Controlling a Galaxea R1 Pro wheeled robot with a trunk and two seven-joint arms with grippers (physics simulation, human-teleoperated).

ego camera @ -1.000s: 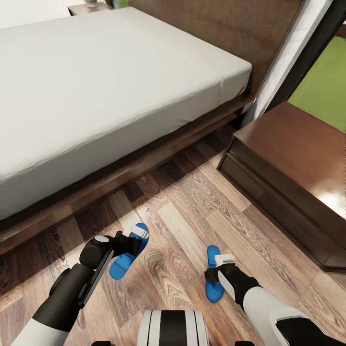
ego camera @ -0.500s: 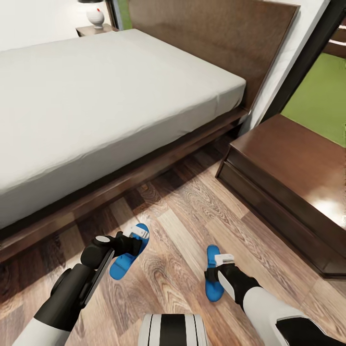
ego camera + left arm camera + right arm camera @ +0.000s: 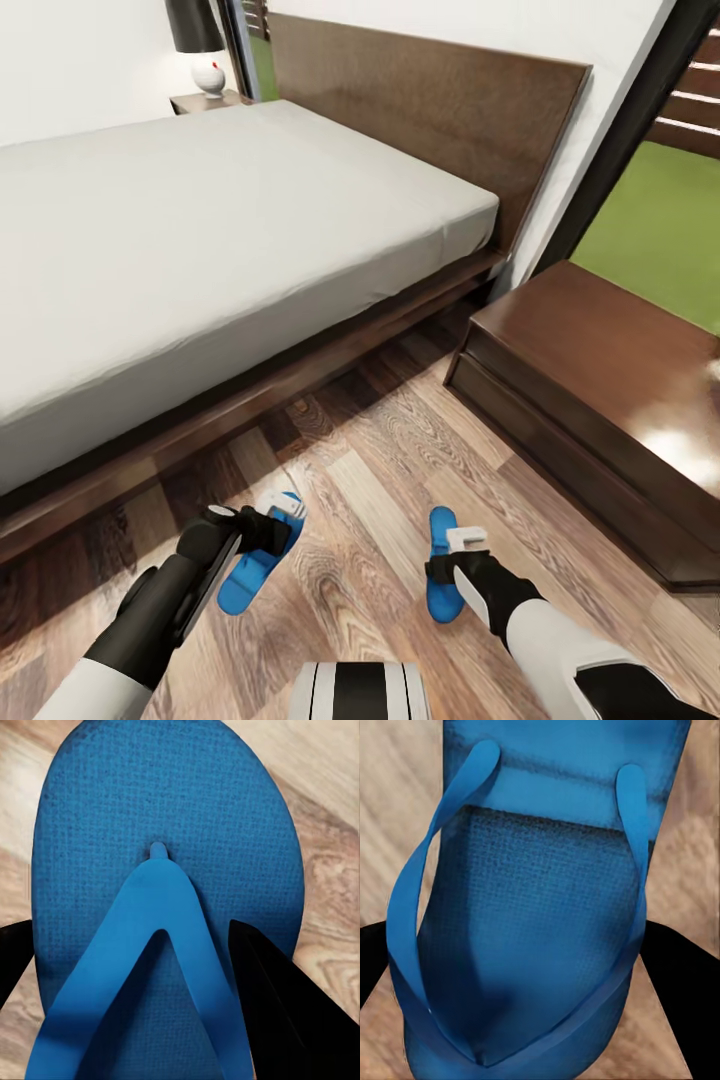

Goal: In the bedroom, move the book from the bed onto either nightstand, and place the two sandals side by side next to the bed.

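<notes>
Two bright blue sandals are held above the wood floor beside the bed (image 3: 200, 220). My left gripper (image 3: 285, 512) is shut on the left sandal (image 3: 238, 585) near its toe. In the left wrist view its black fingers (image 3: 277, 997) press that sandal (image 3: 165, 802) on both sides of the strap. My right gripper (image 3: 462, 540) is shut on the right sandal (image 3: 440, 605), whose edges (image 3: 555, 870) sit between the dark fingers (image 3: 682, 975). The two sandals are about a forearm's length apart. A glossy dark nightstand (image 3: 600, 370) stands right of the bed. The book is out of view.
A tall brown headboard (image 3: 430, 110) backs the bed. A second nightstand (image 3: 205, 100) with a lamp (image 3: 195, 30) sits at the bed's far side. A dark-framed window (image 3: 660, 220) with green outside is behind the near nightstand. Plank floor (image 3: 370, 470) lies between bed and nightstand.
The head view has tilted up, so more headboard, the lamp and the window show. Both grippers keep their sandals; the left arm and its sandal sit slightly lower in the picture.
</notes>
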